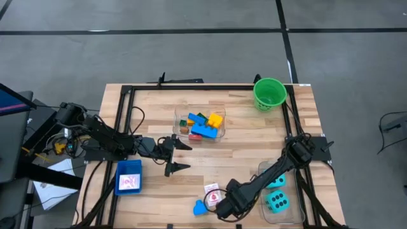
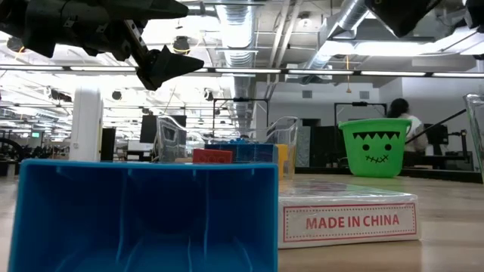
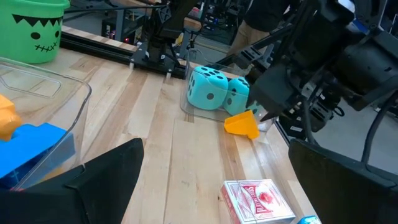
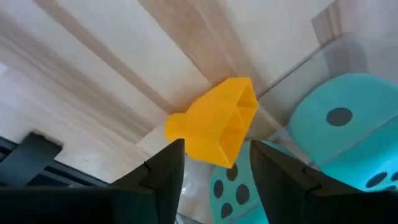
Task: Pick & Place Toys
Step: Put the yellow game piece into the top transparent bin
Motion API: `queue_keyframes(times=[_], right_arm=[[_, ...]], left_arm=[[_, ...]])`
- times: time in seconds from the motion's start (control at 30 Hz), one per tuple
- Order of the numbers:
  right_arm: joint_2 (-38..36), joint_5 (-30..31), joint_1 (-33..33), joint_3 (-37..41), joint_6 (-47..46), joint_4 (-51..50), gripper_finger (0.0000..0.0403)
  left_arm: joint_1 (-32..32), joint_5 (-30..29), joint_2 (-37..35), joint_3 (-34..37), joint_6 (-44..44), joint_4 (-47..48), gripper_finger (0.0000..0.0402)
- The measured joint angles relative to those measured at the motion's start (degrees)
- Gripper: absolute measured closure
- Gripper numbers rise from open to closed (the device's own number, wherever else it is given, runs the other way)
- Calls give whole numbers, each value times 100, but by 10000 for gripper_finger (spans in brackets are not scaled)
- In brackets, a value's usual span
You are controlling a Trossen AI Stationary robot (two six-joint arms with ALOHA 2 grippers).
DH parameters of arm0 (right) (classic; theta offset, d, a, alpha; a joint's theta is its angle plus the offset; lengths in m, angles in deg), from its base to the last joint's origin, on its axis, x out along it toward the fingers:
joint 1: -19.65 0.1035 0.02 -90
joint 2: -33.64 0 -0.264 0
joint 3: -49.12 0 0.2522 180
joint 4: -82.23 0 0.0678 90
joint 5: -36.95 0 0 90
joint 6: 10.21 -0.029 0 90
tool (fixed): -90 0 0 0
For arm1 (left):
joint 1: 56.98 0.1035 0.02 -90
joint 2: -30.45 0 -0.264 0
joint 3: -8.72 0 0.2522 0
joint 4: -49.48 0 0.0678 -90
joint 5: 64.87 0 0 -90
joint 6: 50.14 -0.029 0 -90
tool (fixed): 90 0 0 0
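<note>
An orange brick (image 4: 214, 127) (image 3: 242, 122) is below my right gripper (image 4: 214, 152) (image 1: 222, 205), which is part open near the table's front edge. It is just left of a clear tub (image 1: 262, 170) holding two teal dice (image 1: 278, 202) (image 3: 208, 87). The high view hides the brick under the gripper. A card box (image 1: 212, 191) and a blue piece (image 1: 200, 207) lie beside the gripper. At centre left, my left gripper (image 1: 181, 156) stands open and level, touching nothing. My right gripper is above the orange brick, not yet gripping it. The fingers (image 4: 165, 168) come steeply from above. The brick is past the fingertips, tilted, and lies on the table.
A clear tub (image 1: 180, 113) with blue, yellow and red bricks stands at the table's centre. A green bucket (image 1: 269, 93) is at the far right corner. A blue tray (image 1: 129, 166) holding a card sits at the near left. Black frame rails (image 1: 191, 88) run along the table's edges.
</note>
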Motion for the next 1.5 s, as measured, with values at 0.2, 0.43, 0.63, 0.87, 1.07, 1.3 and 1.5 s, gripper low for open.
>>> queue_keyframes(times=[0.2, 0.43, 0.63, 0.87, 1.07, 1.3, 1.5], right_arm=[[60, -132, 7, 44, 41, 110, 229], [52, -147, 30, 65, -82, 168, 229], [55, -326, 78, 339, -127, 315, 229], [55, -348, 103, 352, -146, 467, 229], [55, -347, 103, 352, -142, 592, 230], [55, -346, 103, 352, -143, 732, 230], [55, -341, 137, 352, -109, 750, 255]], left_arm=[[-2, 0, 0, 0, 0, 2, 4], [0, 0, 0, 0, 0, 2, 4], [0, 2, 0, 0, 0, 2, 4], [0, 2, 0, 0, 0, 0, 4], [0, 0, 0, 0, 0, 2, 4], [0, 1, 0, 0, 0, 0, 4], [0, 1, 0, 0, 0, 0, 4]])
